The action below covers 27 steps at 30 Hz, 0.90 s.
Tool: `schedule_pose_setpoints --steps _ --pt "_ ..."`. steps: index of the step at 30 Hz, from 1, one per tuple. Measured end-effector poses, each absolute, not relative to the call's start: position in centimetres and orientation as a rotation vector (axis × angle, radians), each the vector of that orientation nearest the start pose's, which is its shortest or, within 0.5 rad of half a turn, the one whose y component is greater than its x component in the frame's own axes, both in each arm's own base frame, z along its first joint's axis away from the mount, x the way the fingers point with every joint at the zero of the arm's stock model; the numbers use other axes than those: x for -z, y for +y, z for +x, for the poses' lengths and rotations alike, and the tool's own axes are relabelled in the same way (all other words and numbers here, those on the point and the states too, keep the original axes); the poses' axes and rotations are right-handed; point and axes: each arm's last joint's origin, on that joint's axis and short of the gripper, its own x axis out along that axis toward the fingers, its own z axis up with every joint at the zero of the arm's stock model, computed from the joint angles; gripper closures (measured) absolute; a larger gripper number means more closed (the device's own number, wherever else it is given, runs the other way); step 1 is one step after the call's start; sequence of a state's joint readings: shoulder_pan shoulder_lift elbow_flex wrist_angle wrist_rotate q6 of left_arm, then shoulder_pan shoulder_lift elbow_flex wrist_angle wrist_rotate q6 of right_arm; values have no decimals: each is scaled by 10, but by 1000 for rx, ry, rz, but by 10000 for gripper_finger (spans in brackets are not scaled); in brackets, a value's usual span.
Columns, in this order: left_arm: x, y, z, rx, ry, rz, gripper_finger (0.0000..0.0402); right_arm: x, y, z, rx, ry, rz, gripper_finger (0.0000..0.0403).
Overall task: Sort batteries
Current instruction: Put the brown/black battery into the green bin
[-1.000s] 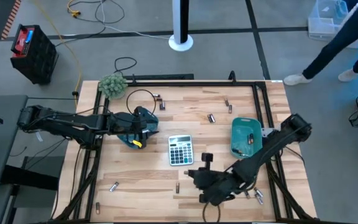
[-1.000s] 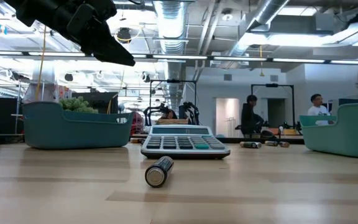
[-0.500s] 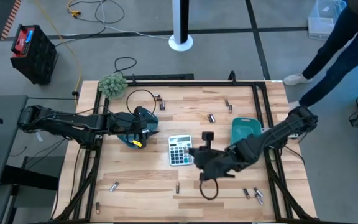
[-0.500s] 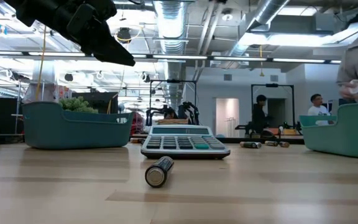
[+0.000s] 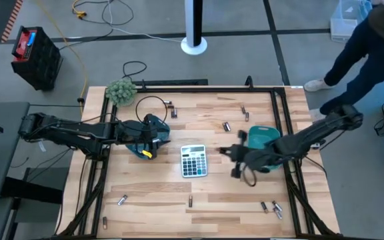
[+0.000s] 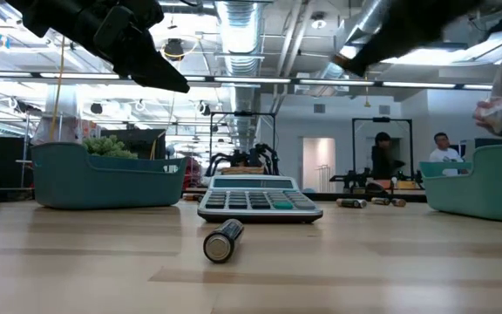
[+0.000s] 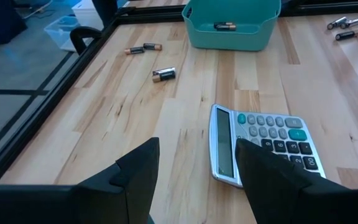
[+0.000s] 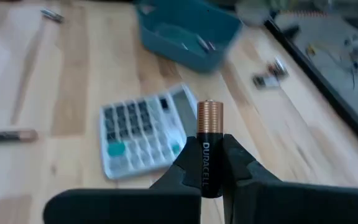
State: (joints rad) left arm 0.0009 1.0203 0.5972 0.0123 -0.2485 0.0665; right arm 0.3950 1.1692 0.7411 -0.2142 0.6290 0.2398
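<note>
A black battery with a copper end (image 8: 207, 146) sits in my shut right gripper (image 8: 209, 163), above the table between the grey calculator (image 5: 193, 161) and the right teal tray (image 5: 264, 141). More batteries lie on the wood: several near the far edge (image 5: 227, 125) (image 5: 244, 113), others along the near edge (image 5: 191, 200) (image 5: 122, 199) (image 5: 271, 208). One lies close to the low camera (image 6: 223, 240). My left gripper (image 7: 197, 180) hangs open over the left teal tray (image 5: 141, 148), with nothing between its fingers. My right gripper pinches the battery's black body (image 8: 206, 168) between its two fingers (image 8: 241, 167). The copper end (image 8: 208, 118) sticks out past the fingertips. The fingers reach in from the table's right side, slanting down. The battery is lifted clear of the table.
The right tray holds a battery (image 7: 224, 26). A green plant ball (image 5: 121, 90) and a black cable loop (image 5: 151, 107) sit at the far left. A black frame (image 5: 282, 110) edges the table. A person (image 5: 365, 47) stands beyond the far right corner.
My right gripper has swung from near the table's near edge toward the far edge and the right, ending beside the right teal tray, still shut on the battery. It now shows at the top right of the low view. The person behind the table has shifted.
</note>
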Motion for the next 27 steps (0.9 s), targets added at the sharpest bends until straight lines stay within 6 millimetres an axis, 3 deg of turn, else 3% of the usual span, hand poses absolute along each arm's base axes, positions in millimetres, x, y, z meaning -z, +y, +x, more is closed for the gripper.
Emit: schedule_pose_setpoints --steps 7,11,27 --pt "-244 7 218 -228 424 132 196 -236 51 168 352 572 23 382" --pt "-244 7 218 -227 424 137 196 -242 43 148 374 579 69 380" --pt "-249 16 219 -278 379 179 196 -241 31 124 441 639 86 377"
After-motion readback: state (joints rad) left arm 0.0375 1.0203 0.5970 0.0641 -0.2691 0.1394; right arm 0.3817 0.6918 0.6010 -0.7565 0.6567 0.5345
